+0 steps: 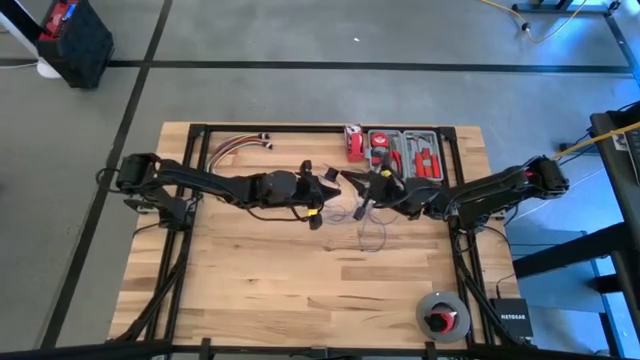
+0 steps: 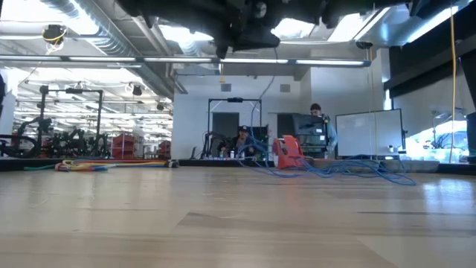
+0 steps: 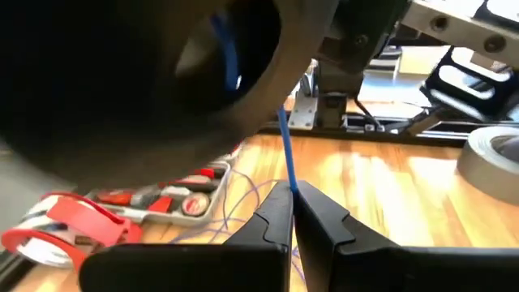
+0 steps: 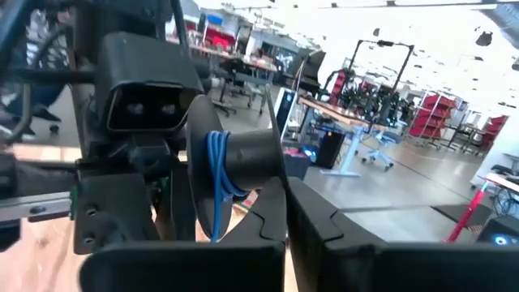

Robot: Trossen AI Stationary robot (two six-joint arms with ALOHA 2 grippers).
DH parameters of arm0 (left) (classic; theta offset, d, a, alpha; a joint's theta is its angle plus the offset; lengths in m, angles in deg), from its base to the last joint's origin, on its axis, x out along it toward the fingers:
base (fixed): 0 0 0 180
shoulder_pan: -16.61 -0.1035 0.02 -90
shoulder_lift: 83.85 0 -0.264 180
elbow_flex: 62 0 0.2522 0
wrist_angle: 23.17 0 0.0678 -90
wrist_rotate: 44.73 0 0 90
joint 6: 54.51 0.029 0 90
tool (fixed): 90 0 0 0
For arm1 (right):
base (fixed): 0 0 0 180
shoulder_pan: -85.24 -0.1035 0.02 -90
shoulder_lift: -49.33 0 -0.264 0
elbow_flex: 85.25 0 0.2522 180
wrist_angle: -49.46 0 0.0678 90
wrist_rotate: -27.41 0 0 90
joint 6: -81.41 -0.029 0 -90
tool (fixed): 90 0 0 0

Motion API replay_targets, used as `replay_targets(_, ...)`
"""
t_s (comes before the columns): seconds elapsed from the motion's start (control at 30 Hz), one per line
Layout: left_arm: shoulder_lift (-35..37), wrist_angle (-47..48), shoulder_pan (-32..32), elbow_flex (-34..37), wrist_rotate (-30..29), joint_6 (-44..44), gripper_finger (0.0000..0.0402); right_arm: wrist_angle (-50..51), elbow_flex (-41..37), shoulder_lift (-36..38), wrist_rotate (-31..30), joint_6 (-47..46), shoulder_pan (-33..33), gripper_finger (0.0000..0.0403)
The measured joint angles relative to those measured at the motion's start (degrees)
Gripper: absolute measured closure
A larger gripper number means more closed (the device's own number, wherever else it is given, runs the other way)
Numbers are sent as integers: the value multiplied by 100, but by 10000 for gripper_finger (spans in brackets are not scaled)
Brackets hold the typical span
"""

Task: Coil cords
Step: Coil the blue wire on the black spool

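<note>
My two grippers meet above the table's middle. In the left wrist view my left gripper (image 3: 290, 195) is shut on the thin blue cord (image 3: 285, 150). The cord runs up to a dark spool (image 3: 203, 73) right in front of it. My right gripper (image 4: 285, 193) is shut at that spool (image 4: 235, 162), whose hub carries several blue turns (image 4: 216, 174). The rest of the cord lies in loose loops (image 1: 367, 228) on the wood below the grippers (image 1: 342, 185). The loops show as a blue tangle (image 2: 335, 167) in the low view. My left gripper pinches the cord (image 3: 289, 185) between its two fingertips, a short way from the spool. The stretch from the tips up to the spool runs straight. My right gripper holds the spool by the rim of one flange, lifted clear of the table. The right wrist view shows where the fingers meet it.
A grey tray of red tools and a red tape dispenser (image 1: 354, 143) stand at the far edge, with a bundle of coloured wires (image 1: 240, 145) at the far left. A grey tape roll (image 1: 443, 317) and a black box (image 1: 512, 317) sit near right.
</note>
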Motion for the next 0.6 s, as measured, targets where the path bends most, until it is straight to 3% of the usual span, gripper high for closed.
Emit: replay_targets(0.6, -28, -66, 0, 32, 28, 91, 400, 363, 1056, 323, 138, 505, 7, 402)
